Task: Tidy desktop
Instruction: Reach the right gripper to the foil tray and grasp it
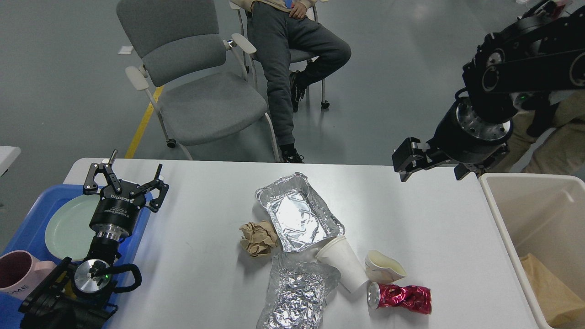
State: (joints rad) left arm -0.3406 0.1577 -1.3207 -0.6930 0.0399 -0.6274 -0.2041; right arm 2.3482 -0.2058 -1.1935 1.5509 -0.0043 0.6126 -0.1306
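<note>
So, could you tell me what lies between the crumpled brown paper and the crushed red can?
In the head view: the crumpled foil sheet, tipped-over paper cup and squashed cup.

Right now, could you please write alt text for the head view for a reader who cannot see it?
A white desktop holds clustered litter: foil tray, crumpled foil, paper ball, paper cups, crushed red can. The left tool is open over a blue tray; the right tool hangs near a beige bin.
</note>
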